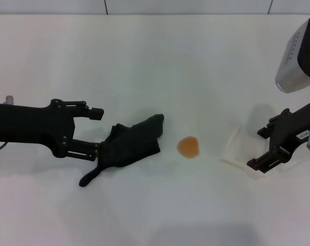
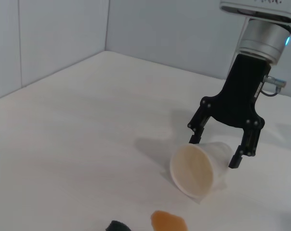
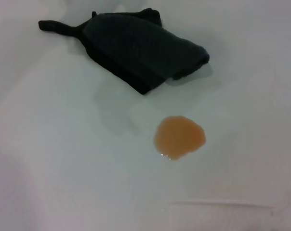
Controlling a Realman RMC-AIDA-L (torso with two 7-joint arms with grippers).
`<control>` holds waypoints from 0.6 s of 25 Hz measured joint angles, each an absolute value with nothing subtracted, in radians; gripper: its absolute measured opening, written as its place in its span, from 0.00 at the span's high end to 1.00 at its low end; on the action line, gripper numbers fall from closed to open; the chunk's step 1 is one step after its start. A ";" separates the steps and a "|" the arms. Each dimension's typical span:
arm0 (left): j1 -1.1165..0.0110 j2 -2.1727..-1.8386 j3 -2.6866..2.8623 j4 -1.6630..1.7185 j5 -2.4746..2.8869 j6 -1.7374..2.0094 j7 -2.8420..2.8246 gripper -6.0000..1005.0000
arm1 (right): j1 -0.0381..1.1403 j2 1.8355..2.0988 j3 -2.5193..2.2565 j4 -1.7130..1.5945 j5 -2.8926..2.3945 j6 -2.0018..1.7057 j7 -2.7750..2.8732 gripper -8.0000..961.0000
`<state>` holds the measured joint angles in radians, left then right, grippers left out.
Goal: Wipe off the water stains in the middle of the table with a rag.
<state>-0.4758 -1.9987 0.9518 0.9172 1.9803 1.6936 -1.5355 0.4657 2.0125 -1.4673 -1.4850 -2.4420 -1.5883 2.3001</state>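
Head view: white surface (image 1: 144, 61) fills nearly the whole frame. Left gripper (image 1: 96, 130) is raised at left of centre, reaching toward frame right. Its jaws are spread wide; the upper finger ends in free air, apart from the rag, and the lower finger runs up to the rag's left edge, where it hovers above the cloth. Nothing is grasped.

Rag (image 1: 129, 143) is a black, crumpled heap just left of frame centre, with a thin tail trailing toward lower left. Stain (image 1: 188, 147), a small orange-brown blot, sits just right of the rag with a narrow strip of bare surface between them.

Right gripper (image 1: 263, 148) is at the right edge, mid-height, with a grey wrist housing above it. Its jaws are parted and straddle a translucent cup (image 1: 242, 151) lying on its side.

Left wrist view: right gripper (image 2: 217, 149) is at centre right, pointing down, with both fingers standing on either side of the cup (image 2: 198, 168). The fingertips appear close beside the cup wall; actual contact cannot be told. The cup's mouth faces the camera. Stain (image 2: 168, 221) is at the bottom edge, near the cup.

Right wrist view: rag (image 3: 136, 48) is at upper centre, stain (image 3: 179, 137) below it at centre right; they are apart.
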 joint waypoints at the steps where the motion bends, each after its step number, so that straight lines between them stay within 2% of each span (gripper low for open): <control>1: -0.476 -1.999 0.952 0.917 1.980 1.694 -1.535 0.12 | 0.466 2.013 -1.467 -1.483 -2.442 -1.587 2.300 0.14; 10: -0.479 -2.000 0.952 0.917 1.980 1.692 -1.535 0.12 | 0.468 2.013 -1.467 -1.466 -2.442 -1.567 2.299 0.14; 15: -0.480 -2.000 0.953 0.917 1.980 1.691 -1.535 0.12 | 0.468 2.013 -1.466 -1.464 -2.442 -1.564 2.299 0.20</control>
